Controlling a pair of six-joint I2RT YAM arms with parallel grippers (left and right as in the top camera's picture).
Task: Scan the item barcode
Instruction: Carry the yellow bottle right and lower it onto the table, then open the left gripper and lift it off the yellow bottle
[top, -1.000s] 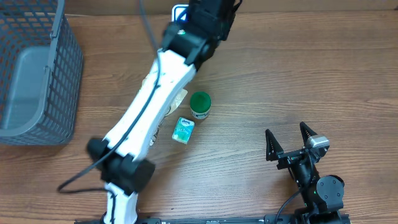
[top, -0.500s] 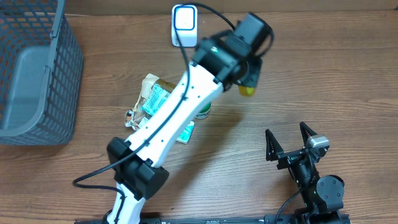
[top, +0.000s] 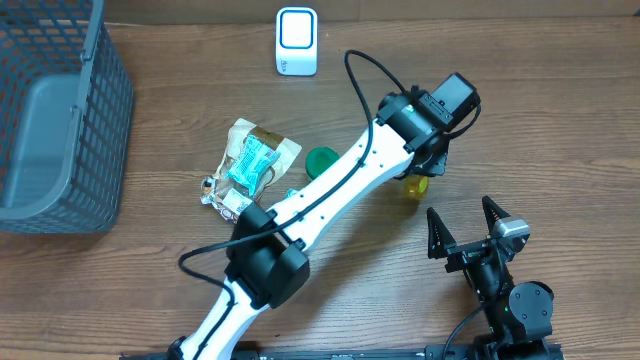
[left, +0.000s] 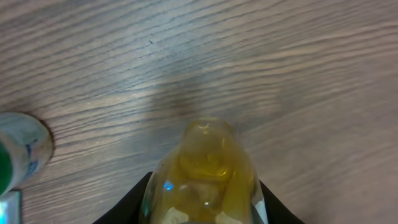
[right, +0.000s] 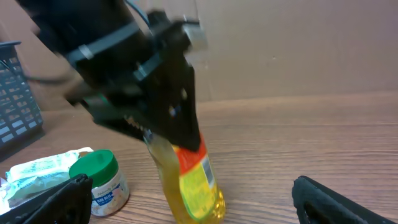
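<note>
Clamping bottle (right: 193, 183) upright in left gripper (top: 420, 178), long axis vertical, just ahead of right gripper (top: 465, 228) idling wide, empty; needing setting down about here, scanner (top: 296, 41) lying well apart

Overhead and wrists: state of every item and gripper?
left gripper, shut on bottle
bottle, upright, held near its top
right gripper, open, empty
jar, upright, lid on
packet, lying flat, crumpled
scanner, standing at far edge
basket, upright at left edge
</note>
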